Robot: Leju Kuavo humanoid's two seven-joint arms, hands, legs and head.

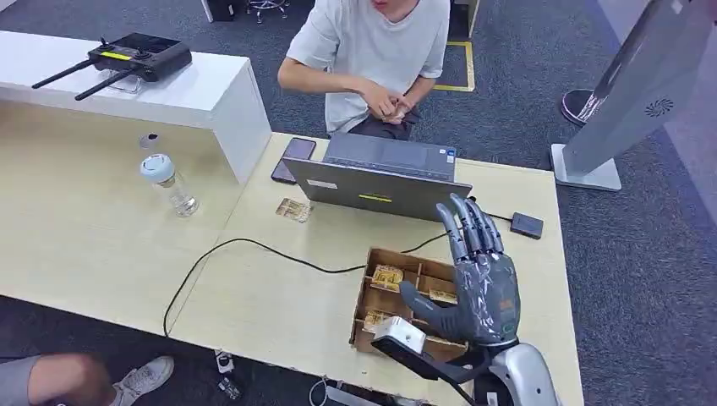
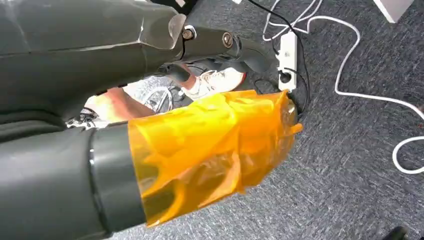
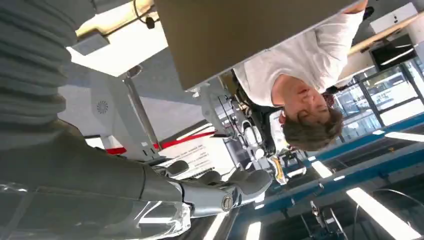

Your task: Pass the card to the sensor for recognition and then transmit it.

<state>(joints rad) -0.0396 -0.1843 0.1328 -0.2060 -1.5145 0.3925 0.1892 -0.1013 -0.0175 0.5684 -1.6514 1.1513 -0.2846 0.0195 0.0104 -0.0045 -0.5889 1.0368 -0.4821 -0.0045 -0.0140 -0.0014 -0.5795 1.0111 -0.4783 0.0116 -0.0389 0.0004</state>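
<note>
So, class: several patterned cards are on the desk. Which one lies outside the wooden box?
The lone card lying flat on the bare desk, between the water bottle and the laptop; the other cards sit inside the box's compartments.

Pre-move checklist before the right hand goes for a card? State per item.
1. Right hand free: ok, fingers straight and apart, holding nothing.
2. Right hand over the wooden card box: ok, raised above its right part.
3. Cards in the box: ok, cards lie in its compartments.
4. Sensor reachable: cannot tell; a small black device lies right of the laptop, function unconfirmed.
5. Left hand state: cannot tell, wrapped in orange film.
6. Person clear: ok, hands held behind the laptop.
</note>
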